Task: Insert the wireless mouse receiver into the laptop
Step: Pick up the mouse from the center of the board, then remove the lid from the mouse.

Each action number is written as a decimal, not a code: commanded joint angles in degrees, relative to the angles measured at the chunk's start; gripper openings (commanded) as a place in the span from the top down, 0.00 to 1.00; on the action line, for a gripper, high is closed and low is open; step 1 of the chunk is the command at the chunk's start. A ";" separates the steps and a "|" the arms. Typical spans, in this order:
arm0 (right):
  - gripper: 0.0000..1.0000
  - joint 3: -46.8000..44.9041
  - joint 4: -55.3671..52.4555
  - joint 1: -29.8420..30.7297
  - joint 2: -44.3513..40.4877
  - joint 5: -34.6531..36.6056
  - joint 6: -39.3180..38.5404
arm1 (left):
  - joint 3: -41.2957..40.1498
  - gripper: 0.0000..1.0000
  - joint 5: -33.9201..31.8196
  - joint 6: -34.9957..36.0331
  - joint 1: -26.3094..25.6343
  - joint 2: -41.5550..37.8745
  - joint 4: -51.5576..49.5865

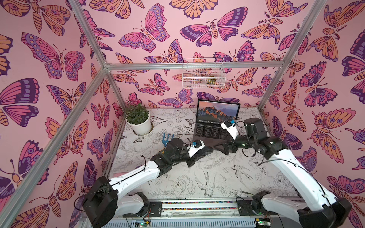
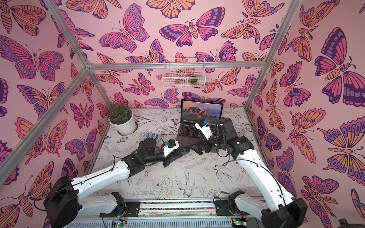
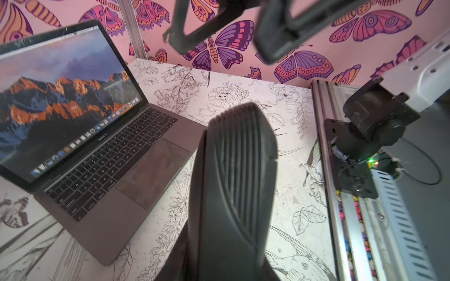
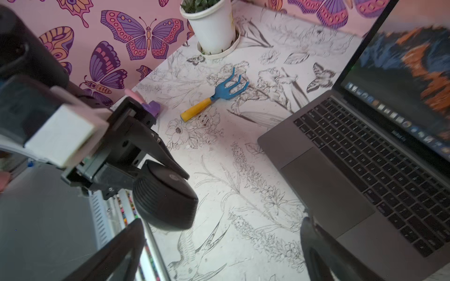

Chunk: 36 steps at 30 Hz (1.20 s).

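My left gripper (image 1: 204, 151) is shut on the black wireless mouse (image 4: 168, 202) and holds it well above the table, in front of the laptop. Seen from the left wrist, the mouse's ribbed side (image 3: 238, 170) fills the middle of the frame. The dark-grey laptop (image 1: 209, 132) stands open at the back of the table, with an orange mountain wallpaper on its screen. Just right of the mouse, by the laptop's front edge, my right gripper (image 1: 221, 147) is open with nothing between its fingers (image 4: 316, 248). The receiver does not show in any view.
A potted plant (image 1: 138, 120) stands at the back left. A blue hand rake with a yellow handle (image 4: 214, 97) lies left of the laptop. A white wire basket (image 1: 203, 73) hangs on the back wall. The arms' base rail (image 1: 197, 205) runs along the front edge.
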 commanded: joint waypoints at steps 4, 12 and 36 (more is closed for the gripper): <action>0.04 -4.75 7.87 11.47 -1.00 15.56 -17.30 | 6.57 1.00 18.48 -10.70 7.18 4.24 -8.80; 0.13 -5.07 14.24 14.64 2.60 16.48 -18.56 | 7.78 1.00 19.81 -10.03 7.64 5.38 -9.42; 0.44 -4.15 17.95 14.64 6.22 14.06 -10.49 | 6.91 1.00 22.88 -7.97 7.52 5.10 -9.00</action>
